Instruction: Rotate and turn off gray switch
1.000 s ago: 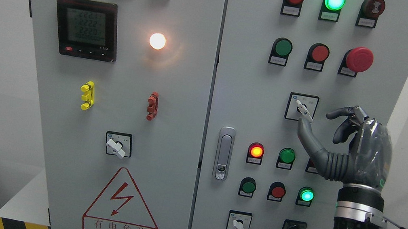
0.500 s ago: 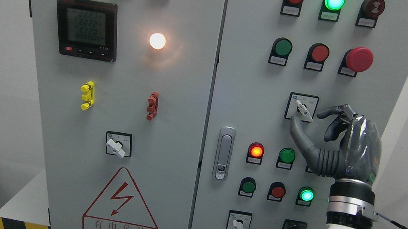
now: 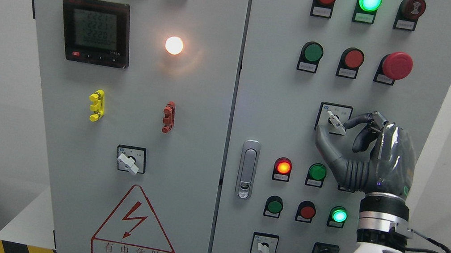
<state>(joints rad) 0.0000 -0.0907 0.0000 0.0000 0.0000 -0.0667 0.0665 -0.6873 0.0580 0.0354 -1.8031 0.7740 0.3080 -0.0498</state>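
Gray cabinet panel [image 3: 256, 104] ahead; our right hand [image 3: 366, 153] at gray switch [image 3: 336, 121], thumb and forefinger bracketing lever, grip unconfirmed.

Button labels [image 3: 308, 68] perhaps too small to read.

Meter [image 3: 95, 31] display: 2221/2221/2220; warning sign [image 3: 136, 226]: 有电危险.
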